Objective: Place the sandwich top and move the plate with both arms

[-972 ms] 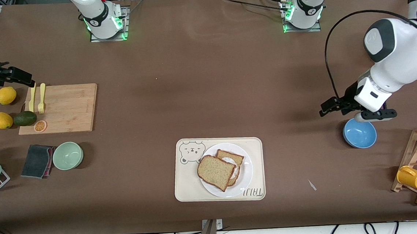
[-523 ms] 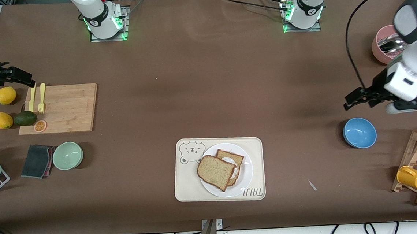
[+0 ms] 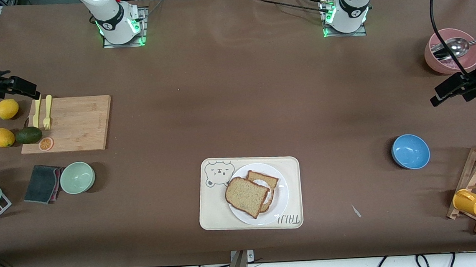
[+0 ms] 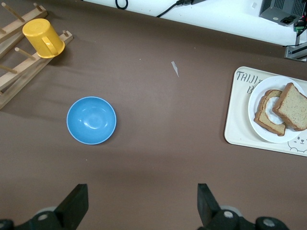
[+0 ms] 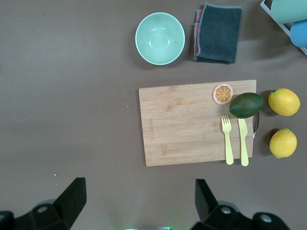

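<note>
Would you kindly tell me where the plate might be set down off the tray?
Bare table lies between the tray and the blue bowl, and between the tray and the cutting board. It is crowded around the green bowl.

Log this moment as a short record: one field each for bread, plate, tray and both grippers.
sandwich top: on the plate, overlapping the lower slice
plate: on the bear-print tray
left gripper: open, empty, up in the air at the left arm's end of the table
right gripper: open, empty, up in the air over bare table beside the cutting board
</note>
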{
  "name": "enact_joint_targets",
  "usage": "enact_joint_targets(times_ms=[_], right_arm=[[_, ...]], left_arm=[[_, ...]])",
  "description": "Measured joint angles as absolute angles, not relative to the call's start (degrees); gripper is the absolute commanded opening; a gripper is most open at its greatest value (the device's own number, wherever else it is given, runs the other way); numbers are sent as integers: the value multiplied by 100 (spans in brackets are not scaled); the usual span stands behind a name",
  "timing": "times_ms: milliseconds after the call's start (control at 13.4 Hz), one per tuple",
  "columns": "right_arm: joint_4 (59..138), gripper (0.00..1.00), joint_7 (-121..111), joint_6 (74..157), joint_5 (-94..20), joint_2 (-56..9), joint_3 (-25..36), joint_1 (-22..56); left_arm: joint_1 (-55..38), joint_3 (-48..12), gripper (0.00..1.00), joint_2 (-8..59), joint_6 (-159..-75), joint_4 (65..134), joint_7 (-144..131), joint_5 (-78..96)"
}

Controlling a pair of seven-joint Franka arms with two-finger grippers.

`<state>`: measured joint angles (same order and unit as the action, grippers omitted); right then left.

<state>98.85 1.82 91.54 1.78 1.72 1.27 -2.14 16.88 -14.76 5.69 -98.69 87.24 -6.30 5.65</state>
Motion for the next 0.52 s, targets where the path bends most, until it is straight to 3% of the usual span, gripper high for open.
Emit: enact_joint_targets(times_ms=[523], right_arm=[[9840, 100, 182, 9158, 176, 166, 123, -213]], left_arm=[[1686, -1581, 100, 569, -9783, 8703, -818, 408]])
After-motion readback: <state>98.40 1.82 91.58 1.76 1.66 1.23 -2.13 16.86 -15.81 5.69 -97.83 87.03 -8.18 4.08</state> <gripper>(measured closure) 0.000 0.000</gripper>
